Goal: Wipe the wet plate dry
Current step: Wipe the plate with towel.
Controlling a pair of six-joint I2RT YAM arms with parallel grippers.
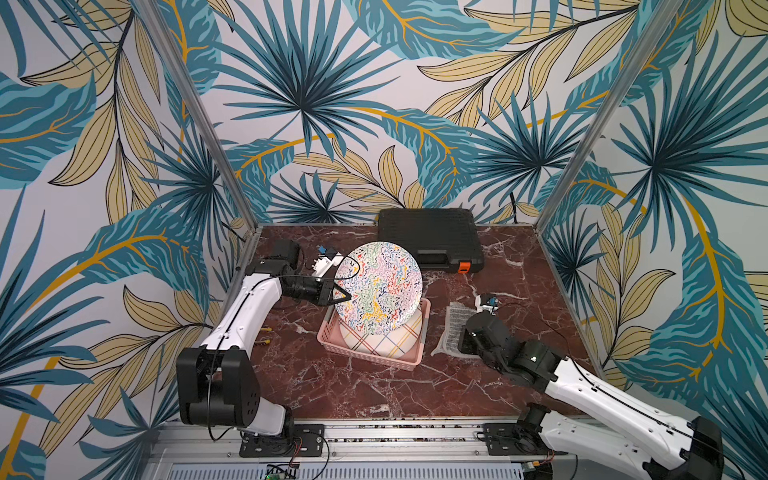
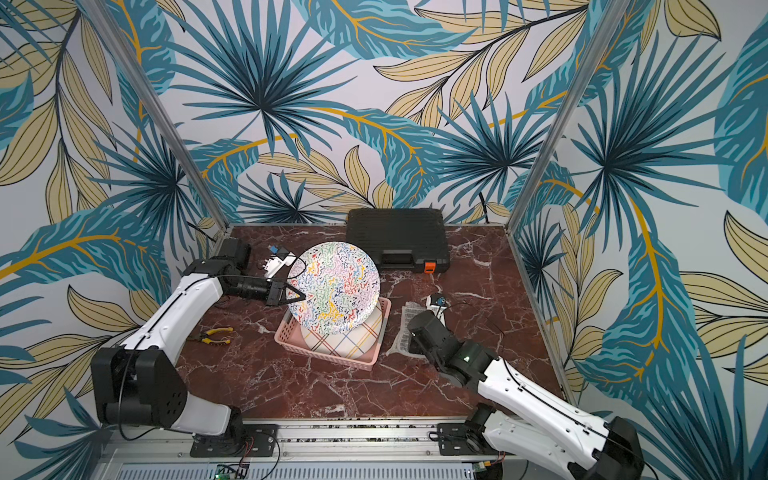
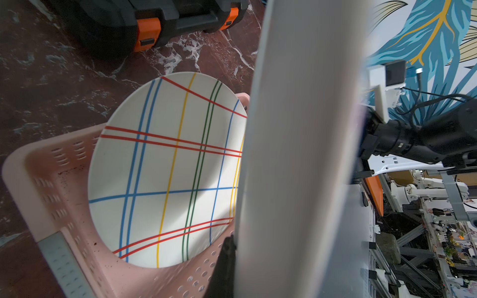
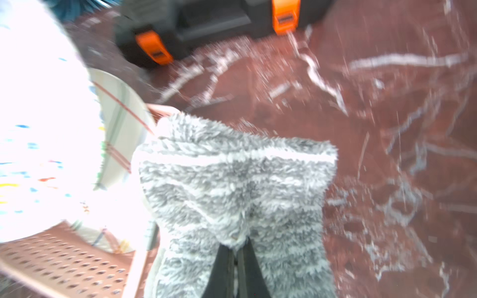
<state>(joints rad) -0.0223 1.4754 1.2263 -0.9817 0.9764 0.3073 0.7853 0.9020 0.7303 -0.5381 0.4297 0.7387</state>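
A round plate [image 1: 378, 286] [image 2: 334, 286] with a colourful squiggle pattern is held up on edge, tilted, over a pink basket [image 1: 370, 360]. My left gripper [image 1: 347, 296] [image 2: 302, 296] is shut on the plate's left rim. In the left wrist view the plate's pale back [image 3: 296, 154] fills the middle, with one dark fingertip [image 3: 228, 243] against it. My right gripper [image 4: 238, 245] is shut on a fluffy grey-and-white striped cloth [image 4: 232, 180]. The cloth [image 1: 451, 328] [image 2: 401, 332] is held up above the table right of the basket. No water shows on the plate.
A second plate [image 1: 382, 340] [image 3: 167, 167] with crossing coloured lines leans inside the basket [image 3: 51, 180], under the held plate. A black tool case [image 1: 430, 239] [image 2: 397, 237] with orange latches sits at the back. Yellow-handled pliers [image 2: 214, 336] lie left of the basket.
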